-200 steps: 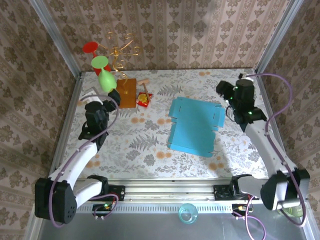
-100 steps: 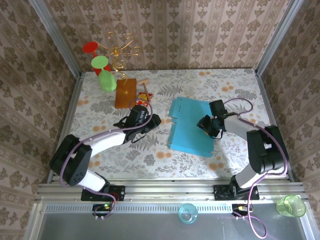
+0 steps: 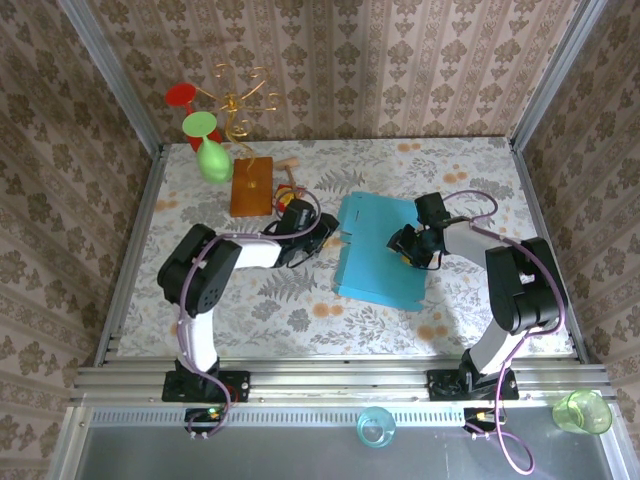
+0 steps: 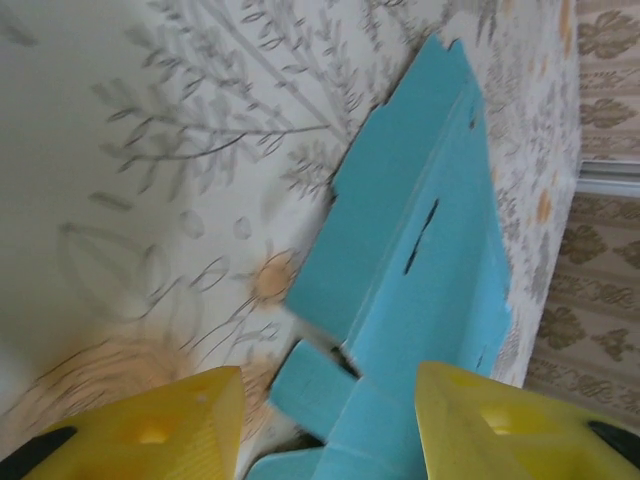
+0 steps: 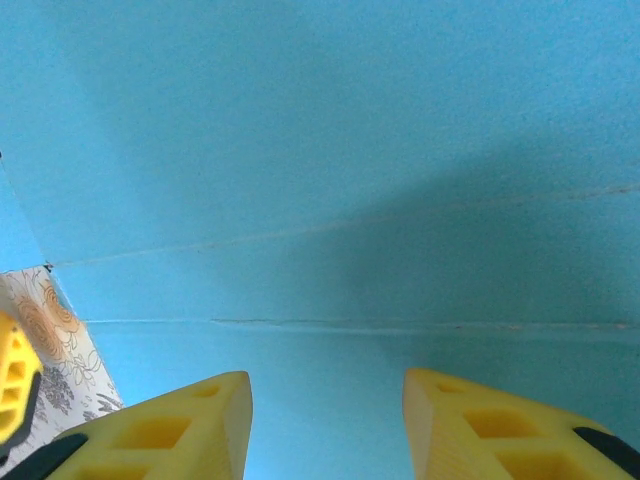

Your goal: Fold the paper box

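1. Far left, at the back of the flower-patterned tabletop [image 3: 270, 300]: a thin gold wire stand [image 3: 240, 100], with a green plastic goblet [image 3: 211, 160] just in front of it.
2. Just right of that: an orange-brown rectangular wooden board [image 3: 250, 186], flat on the table and apart from the box.
3. Left of centre: the left gripper [image 3: 328, 238], low over the table at the left edge of the box. Seen from its own wrist camera [image 4: 325, 400]: yellow fingers [image 4: 170, 425] standing apart, with a small blue flap of the box in the gap between them and not pinched.
4. Centre: the light-blue thin cardboard paper box [image 3: 375, 270], lying on the tabletop between the two grippers, blue side up. Close up from the left [image 4: 400, 170]: stepped flaps along the near edge and a narrow dark slit in the panel.
5. Right of centre: the right gripper [image 3: 403, 247], down over the right-hand part of the box. Seen from its wrist camera [image 5: 325, 390]: yellow fingers [image 5: 510, 430] spread apart with nothing between them, just above plain blue card [image 5: 320, 150] crossed by faint crease lines.
6. Far right, in front of the table's metal rail: a translucent green cup [image 3: 582, 410].
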Controlling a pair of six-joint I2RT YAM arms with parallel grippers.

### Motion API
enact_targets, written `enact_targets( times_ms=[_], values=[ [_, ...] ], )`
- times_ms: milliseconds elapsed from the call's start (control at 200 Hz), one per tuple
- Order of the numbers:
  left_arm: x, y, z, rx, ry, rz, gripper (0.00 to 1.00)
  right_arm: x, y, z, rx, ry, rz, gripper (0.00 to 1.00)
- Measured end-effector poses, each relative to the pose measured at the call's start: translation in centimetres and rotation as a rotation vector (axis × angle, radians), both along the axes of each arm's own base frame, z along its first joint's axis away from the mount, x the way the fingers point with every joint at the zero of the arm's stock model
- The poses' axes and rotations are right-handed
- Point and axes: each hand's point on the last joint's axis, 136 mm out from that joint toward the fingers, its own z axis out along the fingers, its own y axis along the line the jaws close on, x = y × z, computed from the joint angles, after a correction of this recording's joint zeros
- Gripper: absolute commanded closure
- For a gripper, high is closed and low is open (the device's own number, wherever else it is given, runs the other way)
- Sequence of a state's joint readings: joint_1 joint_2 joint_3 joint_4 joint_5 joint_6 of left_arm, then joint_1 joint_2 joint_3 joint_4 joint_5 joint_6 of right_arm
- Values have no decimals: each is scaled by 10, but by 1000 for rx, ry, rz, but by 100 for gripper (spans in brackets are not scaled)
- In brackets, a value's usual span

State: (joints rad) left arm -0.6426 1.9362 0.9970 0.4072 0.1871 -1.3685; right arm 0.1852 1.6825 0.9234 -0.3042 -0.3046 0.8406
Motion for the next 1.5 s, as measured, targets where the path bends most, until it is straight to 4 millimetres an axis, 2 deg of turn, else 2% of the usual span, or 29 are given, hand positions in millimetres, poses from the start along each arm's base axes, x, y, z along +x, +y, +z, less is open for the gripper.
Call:
enact_targets(
  times_ms=[170, 445, 755, 900, 1055, 1105, 1360, 1500],
  values=[
    [16, -12, 7, -62, -2, 32, 54, -1, 0, 1, 15, 7, -2, 55],
    [5, -7, -10, -42, 101, 68, 51, 3, -10, 11, 25, -9, -31, 55],
    [6, -17, -10, -112, 137, 108, 54, 6, -11, 23, 35, -42, -34, 55],
    [17, -22, -10, -149, 125, 133, 67, 7, -12, 33, 55, -63, -41, 55],
    [24, -21, -18, -150, 111, 154, 95, 10, -16, 45, 72, -89, -66, 55],
    [26, -20, -19, -155, 105, 168, 100, 10, -17, 48, 77, -95, -72, 55],
    [43, -14, 5, -168, -15, 161, 100, 12, -26, 59, 100, -105, -122, 54],
    [49, -10, 45, -184, -122, 131, 100, 22, -31, 87, 103, -151, -142, 53]
  ],
)
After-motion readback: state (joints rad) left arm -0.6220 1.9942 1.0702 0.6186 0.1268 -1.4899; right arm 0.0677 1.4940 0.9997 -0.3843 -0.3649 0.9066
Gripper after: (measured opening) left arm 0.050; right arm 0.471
